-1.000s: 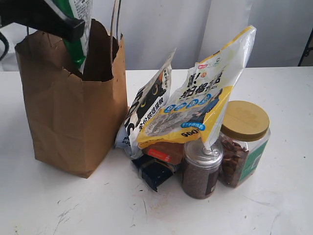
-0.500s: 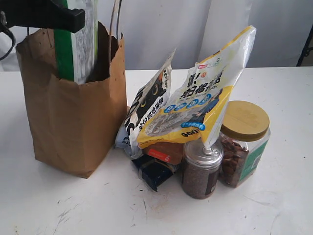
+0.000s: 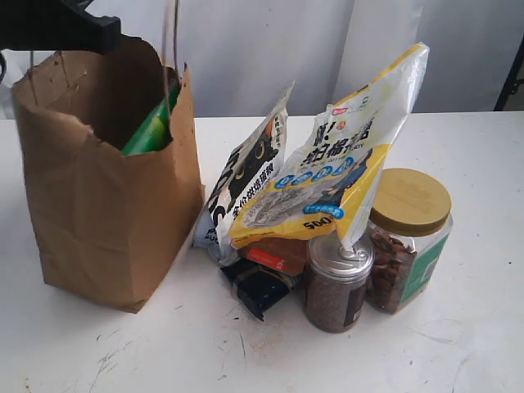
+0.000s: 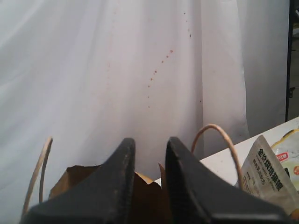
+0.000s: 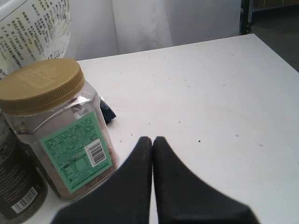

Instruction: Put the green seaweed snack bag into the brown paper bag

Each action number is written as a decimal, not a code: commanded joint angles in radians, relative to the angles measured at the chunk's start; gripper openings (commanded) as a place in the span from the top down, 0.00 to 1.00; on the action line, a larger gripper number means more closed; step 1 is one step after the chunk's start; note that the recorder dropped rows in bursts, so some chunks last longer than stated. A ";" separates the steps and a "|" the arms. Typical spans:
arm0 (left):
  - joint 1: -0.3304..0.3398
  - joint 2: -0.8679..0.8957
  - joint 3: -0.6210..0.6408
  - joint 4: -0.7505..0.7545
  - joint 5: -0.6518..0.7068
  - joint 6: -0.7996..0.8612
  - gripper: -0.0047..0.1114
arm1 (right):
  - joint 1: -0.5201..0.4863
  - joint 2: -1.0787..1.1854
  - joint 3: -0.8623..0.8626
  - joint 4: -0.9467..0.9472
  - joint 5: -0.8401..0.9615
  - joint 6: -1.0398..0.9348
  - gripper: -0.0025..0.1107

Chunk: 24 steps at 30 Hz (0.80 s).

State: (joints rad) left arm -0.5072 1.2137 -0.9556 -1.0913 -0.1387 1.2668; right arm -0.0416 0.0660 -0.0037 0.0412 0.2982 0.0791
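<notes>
1. The left fingers (image 4: 122, 158) stand a narrow gap apart with nothing between them; the white curtain (image 4: 117, 70) and, below it, the brown paper bag's rim show through the gap.
2. The brown paper bag (image 3: 106, 213) stands upright on the bench (image 3: 458, 147) directly below the left fingers, with its mouth open towards them. The fingers are above the rim and are not touching the paper.
3. The green snack bag (image 3: 151, 131) is inside the brown paper bag, below the left fingers and clear of them. Only its top green edge shows above the torn front rim, and it leans against the wall of the bag that faces the other groceries.
4. One thin twine handle (image 4: 219, 140) loops up just beside the left fingers, and another rises on their other side.
5. The right fingers (image 5: 140, 163) are pressed together, holding nothing, low over a bare part of the bench.
6. A clear jar with a gold lid (image 5: 51, 121) stands near the right fingers without touching them. A small dark canister (image 5: 14, 186) stands beyond the jar, farther from those fingers.
7. A yellow-and-white pouch (image 3: 352, 155) and a black-and-white pouch (image 3: 250, 184) lean together between the brown paper bag and the jar, well apart from both pairs of fingers. A dark packet (image 3: 258, 286) lies at their foot.
</notes>
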 commanded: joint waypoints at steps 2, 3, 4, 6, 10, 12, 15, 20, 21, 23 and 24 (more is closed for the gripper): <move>0.003 -0.107 -0.004 -0.005 0.000 -0.009 0.75 | 0.001 -0.005 0.004 0.001 -0.005 0.002 0.98; 0.003 -0.134 -0.004 -0.005 0.000 -0.009 0.75 | 0.001 -0.005 0.004 0.001 -0.005 0.002 0.98; 0.003 -0.155 -0.004 -0.005 0.000 -0.009 0.75 | 0.001 -0.005 0.004 0.001 -0.005 0.002 0.98; 0.003 -0.208 -0.004 -0.005 0.008 -0.009 0.75 | 0.001 -0.005 0.004 0.001 -0.005 0.002 0.98; 0.003 -0.310 0.004 -0.005 0.064 -0.009 0.76 | 0.001 -0.005 0.004 0.001 -0.005 0.002 0.98; 0.003 -0.367 0.022 -0.005 0.100 -0.011 0.76 | 0.001 -0.005 0.004 0.001 -0.005 0.002 0.98; 0.003 -0.450 0.076 -0.012 0.121 -0.011 0.77 | 0.001 -0.005 0.004 0.001 -0.005 0.002 0.98; 0.003 -0.584 0.204 -0.060 0.148 -0.011 0.79 | 0.001 -0.005 0.004 0.001 -0.005 0.002 0.98; 0.003 -0.608 0.227 -0.069 0.158 -0.011 0.83 | 0.001 -0.005 0.004 0.001 -0.005 0.002 0.98; 0.003 -0.652 0.280 -0.087 0.178 -0.011 0.96 | 0.001 -0.005 0.004 0.001 -0.005 0.002 0.98; 0.003 -0.670 0.299 -0.092 0.178 -0.011 0.96 | 0.001 -0.005 0.004 0.001 -0.005 0.002 0.98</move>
State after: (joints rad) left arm -0.5032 0.5993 -0.7143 -1.1567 0.0188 1.2668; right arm -0.0416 0.0660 -0.0037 0.0412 0.2982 0.0791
